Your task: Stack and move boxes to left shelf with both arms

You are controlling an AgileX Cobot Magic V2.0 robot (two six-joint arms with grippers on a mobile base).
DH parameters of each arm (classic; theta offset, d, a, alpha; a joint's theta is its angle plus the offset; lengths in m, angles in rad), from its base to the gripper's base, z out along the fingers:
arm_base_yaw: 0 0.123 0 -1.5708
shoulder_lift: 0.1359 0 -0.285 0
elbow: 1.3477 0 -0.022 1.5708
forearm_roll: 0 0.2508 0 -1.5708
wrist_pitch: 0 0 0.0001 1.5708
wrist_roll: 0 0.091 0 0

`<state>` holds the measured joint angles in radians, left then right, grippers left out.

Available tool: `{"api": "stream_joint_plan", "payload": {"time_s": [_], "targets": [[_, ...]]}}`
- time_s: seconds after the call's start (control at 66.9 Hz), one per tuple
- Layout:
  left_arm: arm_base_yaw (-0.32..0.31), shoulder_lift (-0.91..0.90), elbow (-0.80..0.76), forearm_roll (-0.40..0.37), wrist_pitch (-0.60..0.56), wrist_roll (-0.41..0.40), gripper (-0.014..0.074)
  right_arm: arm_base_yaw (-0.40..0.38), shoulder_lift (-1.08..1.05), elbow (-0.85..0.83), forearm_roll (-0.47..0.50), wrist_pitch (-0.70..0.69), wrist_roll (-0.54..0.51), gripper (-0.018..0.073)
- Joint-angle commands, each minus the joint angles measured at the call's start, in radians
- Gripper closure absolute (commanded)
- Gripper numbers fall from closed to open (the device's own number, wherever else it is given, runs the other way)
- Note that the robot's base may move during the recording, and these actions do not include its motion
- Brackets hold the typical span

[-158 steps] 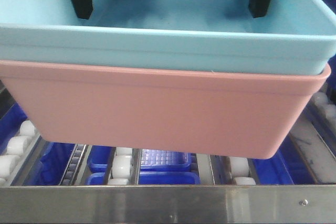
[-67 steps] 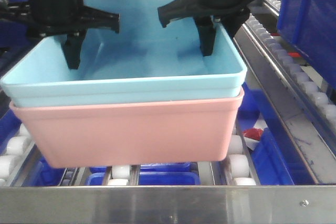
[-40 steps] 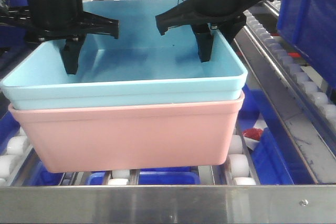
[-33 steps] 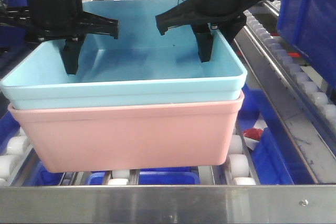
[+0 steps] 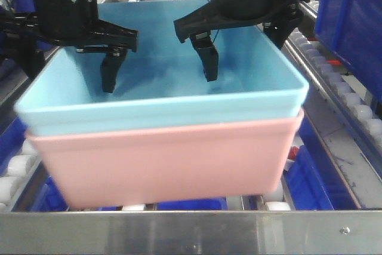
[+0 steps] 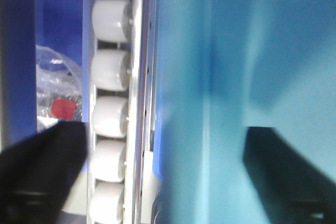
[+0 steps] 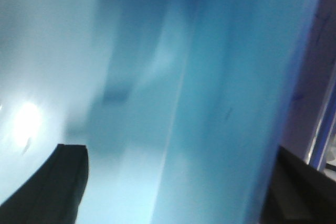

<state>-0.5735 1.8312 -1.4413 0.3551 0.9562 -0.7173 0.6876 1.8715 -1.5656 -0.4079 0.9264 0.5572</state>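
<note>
Both my tools hang spread wide: left tool straddling the left wall, right tool the right wall, neither clamped; the light blue plastic tub, nested in the salmon pink plastic tub, has slid nearer and rightward along the steel roller shelf, so I judge delivery nearly done; long axis front-back.

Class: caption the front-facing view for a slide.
Light blue tub nested in pink tub above the roller shelf, two black tools inside.
</note>
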Motion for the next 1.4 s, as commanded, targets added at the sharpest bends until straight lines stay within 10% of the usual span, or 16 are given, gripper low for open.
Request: {"api": "stream_joint_plan", "payload": {"time_s": [0.0, 0.628, 1.001, 1.39], "targets": [[-0.001, -0.047, -0.055, 0.021, 0.025, 0.012, 0.001, 0.002, -0.059, -0.037, -0.039, -0.001, -0.01, -0.0065], [-0.021, -0.2, -0.166, 0.022, 0.166, 0.11, 0.002, 0.002, -0.217, -0.037, -0.073, 0.029, -0.003, -0.0046], [-0.074, -0.236, -0.16, 0.032, 0.223, 0.113, 0.0612, 0.004, -0.316, -0.007, -0.073, 0.048, -0.003, 0.0501], [-0.09, -0.379, 0.051, 0.042, 0.089, 0.113, 0.0596, 0.004, -0.468, 0.223, -0.075, -0.11, -0.003, 0.0504]]}}
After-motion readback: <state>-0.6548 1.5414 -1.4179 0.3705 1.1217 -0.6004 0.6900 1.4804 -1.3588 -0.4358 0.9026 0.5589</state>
